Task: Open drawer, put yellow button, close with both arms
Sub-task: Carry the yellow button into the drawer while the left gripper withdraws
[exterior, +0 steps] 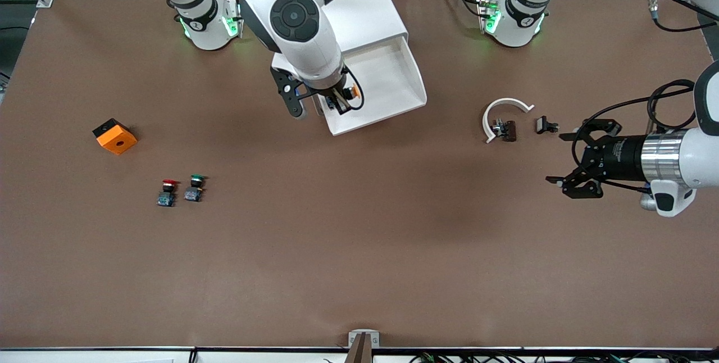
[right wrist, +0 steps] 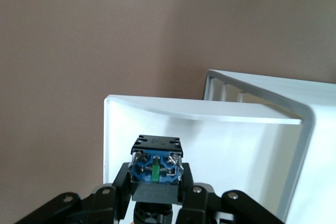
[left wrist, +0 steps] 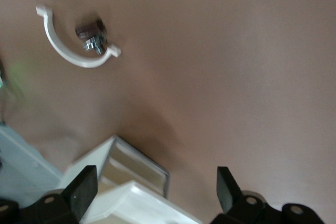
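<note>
The drawer [exterior: 417,85] is pulled out of the top of the white cabinet [exterior: 373,9] and its tray stands open. My right gripper [exterior: 340,101] hangs over the corner of the tray that lies toward the right arm's end. It is shut on the yellow button [exterior: 351,92]. In the right wrist view the button's blue and black body [right wrist: 156,165] sits between the fingers of the right gripper [right wrist: 156,186], above the drawer's white inside [right wrist: 226,145]. My left gripper [exterior: 561,158] waits open and holds nothing at the left arm's end of the table. Its fingers [left wrist: 81,187] frame the cabinet [left wrist: 126,163].
An orange block [exterior: 115,136] lies toward the right arm's end, with a red-capped button [exterior: 167,193] and a green-capped button [exterior: 194,187] nearer the front camera. A white curved clip [exterior: 503,111] and two small dark parts [exterior: 508,130] [exterior: 546,125] lie by the left gripper.
</note>
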Motion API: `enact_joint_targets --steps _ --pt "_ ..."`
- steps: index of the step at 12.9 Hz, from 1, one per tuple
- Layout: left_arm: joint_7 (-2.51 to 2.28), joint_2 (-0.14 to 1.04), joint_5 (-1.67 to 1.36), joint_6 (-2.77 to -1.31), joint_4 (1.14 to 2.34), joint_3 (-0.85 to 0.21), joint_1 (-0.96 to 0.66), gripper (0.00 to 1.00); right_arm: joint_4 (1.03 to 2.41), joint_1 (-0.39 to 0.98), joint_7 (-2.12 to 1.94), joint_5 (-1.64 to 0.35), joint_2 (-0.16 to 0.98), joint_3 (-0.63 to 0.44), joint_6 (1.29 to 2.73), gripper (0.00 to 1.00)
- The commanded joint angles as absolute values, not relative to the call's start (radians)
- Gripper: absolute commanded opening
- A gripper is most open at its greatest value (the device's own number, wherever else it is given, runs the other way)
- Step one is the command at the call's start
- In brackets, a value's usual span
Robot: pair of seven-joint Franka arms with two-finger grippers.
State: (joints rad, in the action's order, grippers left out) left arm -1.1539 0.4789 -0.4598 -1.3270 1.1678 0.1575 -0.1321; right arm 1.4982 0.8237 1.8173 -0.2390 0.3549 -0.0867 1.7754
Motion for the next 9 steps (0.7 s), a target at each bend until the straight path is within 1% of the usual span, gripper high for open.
enact_joint_targets --steps 1,4,6,9 --pt "-1.011 0.420 -0.325 -1.325 1.190 0.146 -0.155 1.00 1.439 0.862 1.859 -0.259 0.400 -0.101 1.775 0.34" --pt "-0.806 0.382 -0.209 -1.325 1.218 0.141 -0.161 1.00 1.424 0.900 1.887 -0.256 0.443 -0.101 1.798 0.36" --pt "-0.651 0.367 -0.083 -1.325 1.236 0.103 -0.178 1.00 1.425 0.908 1.887 -0.252 0.456 -0.101 1.805 0.36" --pt "-0.519 0.353 -0.060 -1.341 1.282 0.091 -0.178 1.00 1.425 0.911 1.887 -0.249 0.469 -0.101 1.804 0.36"
